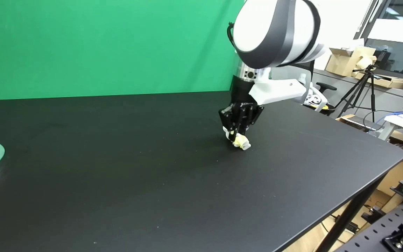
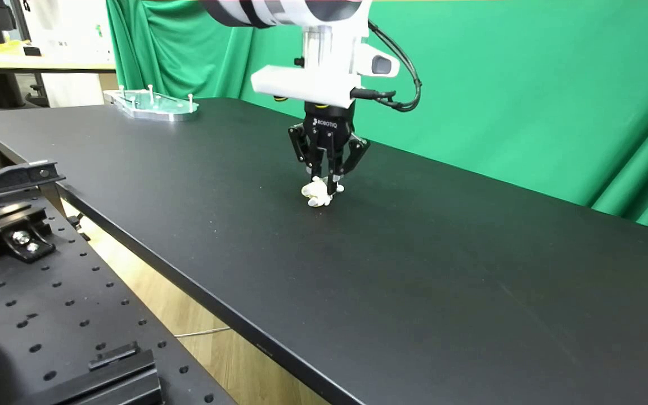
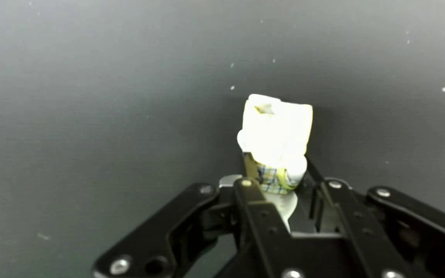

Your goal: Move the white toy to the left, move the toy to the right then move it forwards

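The white toy (image 1: 242, 141) is a small white-cream figurine with a yellowish end. It is at the tabletop below the arm in both exterior views (image 2: 316, 192). In the wrist view the toy (image 3: 276, 129) shows an overexposed white upper part, a plaid body and a pale lower end between the fingers. My gripper (image 3: 278, 164) is partly closed, with one finger against each side of the toy's body. It points straight down in both exterior views (image 1: 238, 134) (image 2: 324, 183). The fingers hide part of the toy. I cannot tell whether it touches the table.
The black table (image 1: 135, 192) has its edge at the right in an exterior view. A pale green plate with white posts (image 2: 158, 109) stands at the table's far end. A green curtain (image 2: 498, 101) hangs behind. A perforated metal bench (image 2: 76, 315) stands beyond the table's edge.
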### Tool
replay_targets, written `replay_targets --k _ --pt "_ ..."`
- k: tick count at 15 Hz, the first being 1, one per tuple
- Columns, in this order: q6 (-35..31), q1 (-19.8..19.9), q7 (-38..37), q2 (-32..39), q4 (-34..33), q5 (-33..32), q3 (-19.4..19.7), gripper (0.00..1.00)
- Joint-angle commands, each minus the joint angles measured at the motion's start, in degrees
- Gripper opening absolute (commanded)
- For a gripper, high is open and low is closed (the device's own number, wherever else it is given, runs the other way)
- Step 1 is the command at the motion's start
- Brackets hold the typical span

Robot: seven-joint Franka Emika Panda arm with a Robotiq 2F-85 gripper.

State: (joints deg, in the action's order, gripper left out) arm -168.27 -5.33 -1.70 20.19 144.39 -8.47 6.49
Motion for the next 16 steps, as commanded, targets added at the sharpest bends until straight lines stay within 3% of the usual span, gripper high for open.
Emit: replay_targets --k 1,2,4,10,16 --pt "-3.1 -4.6 -6.7 -3.2 5.7 -2.1 5.0 0.11" --pt "-3.0 -5.8 -7.7 -3.2 6.0 -2.2 6.2 0.55" --pt "-2.3 -6.8 -8.5 -3.9 6.8 -1.8 7.1 0.61" --pt "0.0 -14.4 -15.2 -7.3 7.2 -6.7 14.8 0.99" --pt "8.5 -11.7 -21.7 -15.5 7.3 -13.2 11.8 1.00"
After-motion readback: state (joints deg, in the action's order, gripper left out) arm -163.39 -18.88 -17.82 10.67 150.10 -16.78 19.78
